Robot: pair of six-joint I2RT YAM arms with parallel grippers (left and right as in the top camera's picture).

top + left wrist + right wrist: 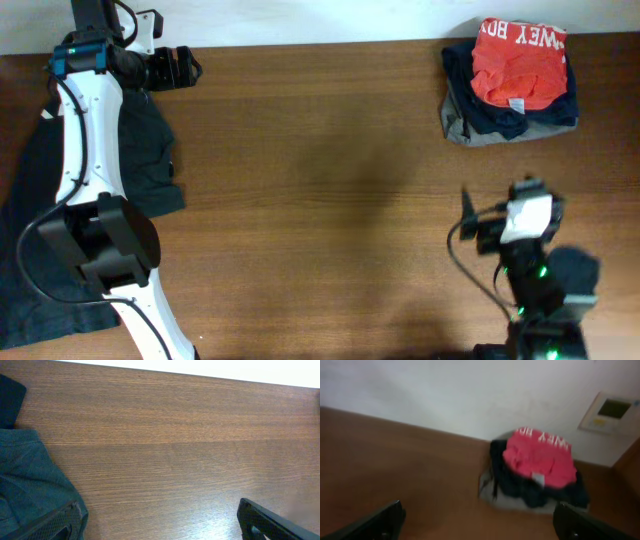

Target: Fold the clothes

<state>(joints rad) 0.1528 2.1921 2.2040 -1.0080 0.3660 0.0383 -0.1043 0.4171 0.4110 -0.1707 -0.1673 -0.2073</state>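
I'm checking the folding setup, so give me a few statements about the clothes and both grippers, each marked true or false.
1. The orange-red shirt lies folded on top of a stack. True.
2. The left gripper is shut on the dark clothes. False: it is open and holds nothing, over bare table beside them.
3. The right gripper is open and holds nothing. True.
4. The orange-red shirt rests directly on the table. False: a navy garment and a grey garment lie under it.
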